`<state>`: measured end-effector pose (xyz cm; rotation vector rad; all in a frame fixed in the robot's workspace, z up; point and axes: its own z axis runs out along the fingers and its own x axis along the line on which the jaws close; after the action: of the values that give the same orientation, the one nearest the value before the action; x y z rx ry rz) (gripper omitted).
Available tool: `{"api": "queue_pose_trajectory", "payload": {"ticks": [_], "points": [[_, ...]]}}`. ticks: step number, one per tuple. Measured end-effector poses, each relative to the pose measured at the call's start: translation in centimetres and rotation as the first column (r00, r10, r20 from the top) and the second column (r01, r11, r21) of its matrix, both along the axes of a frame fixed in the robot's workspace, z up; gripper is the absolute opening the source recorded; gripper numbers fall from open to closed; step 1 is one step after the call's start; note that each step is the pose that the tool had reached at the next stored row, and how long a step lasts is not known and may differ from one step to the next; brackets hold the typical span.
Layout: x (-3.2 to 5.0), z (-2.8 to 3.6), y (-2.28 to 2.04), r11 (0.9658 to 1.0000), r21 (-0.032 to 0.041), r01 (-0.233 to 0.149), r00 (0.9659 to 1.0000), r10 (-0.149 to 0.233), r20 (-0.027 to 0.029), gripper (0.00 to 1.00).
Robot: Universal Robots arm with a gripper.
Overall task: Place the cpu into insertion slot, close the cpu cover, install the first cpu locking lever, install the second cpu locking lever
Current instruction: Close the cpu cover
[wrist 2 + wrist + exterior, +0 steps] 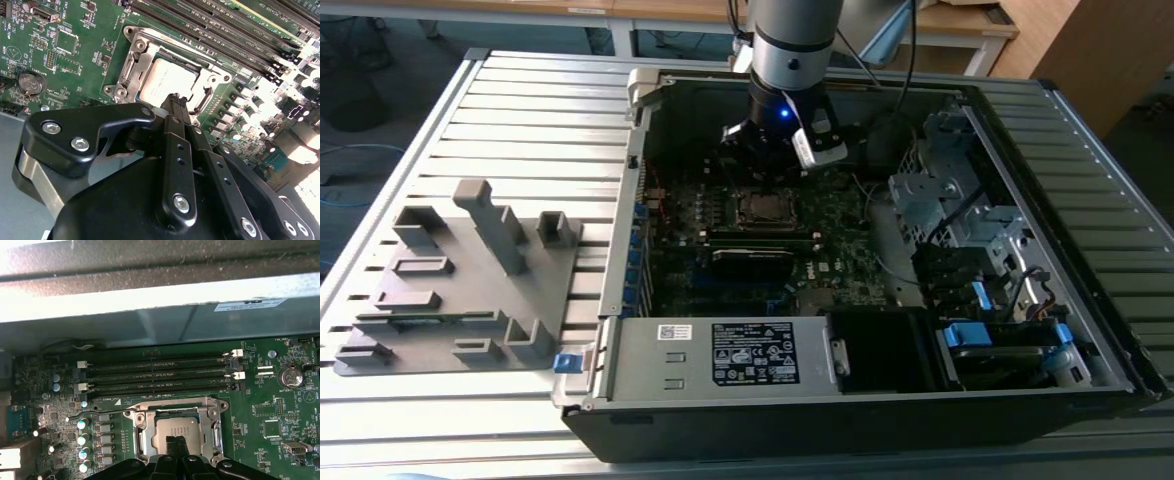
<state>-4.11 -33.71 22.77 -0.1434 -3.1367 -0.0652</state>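
No text reads clearly on the power supply label [754, 352] or case sticker [250, 305]

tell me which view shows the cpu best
The second wrist view: the cpu is close up, its silver top plain. The first wrist view shows it too, with the gripper over one edge. In the exterior view it is small and hard to make out.

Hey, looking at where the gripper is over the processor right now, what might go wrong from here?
1. The gripper sits right at the silver-grey square cpu inside the silvery metal frame cpu cover; a push off-centre might skew the chip or bend the frame.
2. The silver-topped cylindrical capacitors and long black memory slots crowd that frame; a sideways sweep could hit them.
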Motion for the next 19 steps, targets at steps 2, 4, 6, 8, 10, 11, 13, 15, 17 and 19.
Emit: {"api": "queue_pose_trajectory", "payload": {"ticks": [2, 4, 6, 8, 10, 11, 13, 15, 17, 19], "points": [[0.00, 0.00, 0.00, 1.0000, 0.0000, 0.000, 1.0000, 0.000, 0.0000, 0.11], [0.00, 0.00, 0.00, 1.0000, 0.0000, -0.001, 1.0000, 0.001, 0.0001, 0.11], [0.00, 0.00, 0.00, 1.0000, 0.0000, -0.006, 1.0000, 0.006, 0.0000, 0.11], [0.00, 0.00, 0.00, 0.9998, -0.0001, -0.019, 0.9998, 0.019, 0.0000, 0.11], [0.00, 0.00, 0.00, 0.9994, -0.0001, -0.034, 0.9994, 0.034, 0.0000, 0.11], [0.00, 0.00, 0.00, 0.9994, 0.0000, -0.036, 0.9994, 0.036, 0.0001, 0.11], [0.00, 0.00, 0.00, 0.9993, 0.0000, -0.036, 0.9993, 0.036, 0.0000, 0.11], [0.00, 0.00, 0.00, 0.9994, 0.0000, -0.036, 0.9994, 0.036, 0.0000, 0.11], [0.00, 0.00, 0.00, 0.9993, 0.0000, -0.036, 0.9993, 0.036, 0.0000, 0.11], [0.00, 0.00, 0.00, 0.9993, 0.0000, -0.036, 0.9993, 0.036, 0.0000, 0.11]]}}
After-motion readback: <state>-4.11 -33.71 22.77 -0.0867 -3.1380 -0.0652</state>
